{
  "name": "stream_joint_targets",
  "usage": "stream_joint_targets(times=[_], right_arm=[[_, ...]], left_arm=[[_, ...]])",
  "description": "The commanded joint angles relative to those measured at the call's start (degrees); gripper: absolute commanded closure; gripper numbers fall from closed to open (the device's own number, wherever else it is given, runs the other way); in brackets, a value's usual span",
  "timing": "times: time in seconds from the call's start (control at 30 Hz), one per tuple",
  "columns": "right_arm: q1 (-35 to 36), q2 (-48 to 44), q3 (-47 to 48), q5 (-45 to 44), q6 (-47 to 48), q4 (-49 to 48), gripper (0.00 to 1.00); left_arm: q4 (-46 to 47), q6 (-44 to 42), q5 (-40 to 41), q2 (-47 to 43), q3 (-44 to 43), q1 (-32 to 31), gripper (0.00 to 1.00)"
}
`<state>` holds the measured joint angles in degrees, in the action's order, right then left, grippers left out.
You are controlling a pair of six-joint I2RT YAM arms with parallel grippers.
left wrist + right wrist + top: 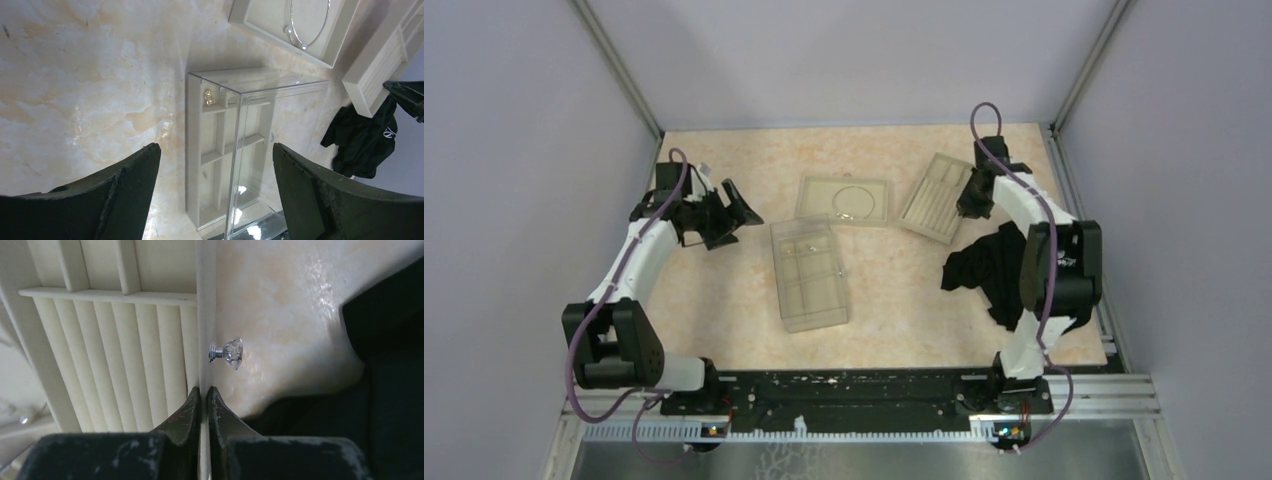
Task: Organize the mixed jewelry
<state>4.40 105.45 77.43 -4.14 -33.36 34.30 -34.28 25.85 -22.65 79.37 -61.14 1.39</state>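
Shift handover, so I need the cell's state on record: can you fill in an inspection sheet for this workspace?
Surface: marbled beige table, no spills seen.
Job's things: wire hoop in the flat tray; gold bits in a corner cell of the lidded compartment tray; crystal-headed piece at the ridged tray outer wall.
Clutter: black cloth, crumpled beside the right arm.
Grippers: left gripper open, empty; right gripper shut on the ridged tray's wall.
Cables: purple cable along each arm, looping free.
Surroundings: grey walls; metal frame rails, with a black bar and toothed rail at the front.
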Motion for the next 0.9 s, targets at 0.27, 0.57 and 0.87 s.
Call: stream_joint_targets(times=[0.27, 0.57, 0.87], right_arm=[[15.7, -23.5, -9.8, 3.5, 12.2, 2.9, 1.0], [24.6, -22.0, -16.1, 3.9, 10.4, 1.9, 1.0], [28.8, -16.3, -13.1, 3.9, 10.0, 0.7, 1.0]], left_arm=[[2.5, -3.0, -11.1, 1.7, 4.9, -0.3, 0.11], [7.1, 0.8, -14.3, 0.0, 9.4, -1.1, 0.11], [8.7, 2.5, -14.0, 0.0, 10.0, -3.6, 0.12]])
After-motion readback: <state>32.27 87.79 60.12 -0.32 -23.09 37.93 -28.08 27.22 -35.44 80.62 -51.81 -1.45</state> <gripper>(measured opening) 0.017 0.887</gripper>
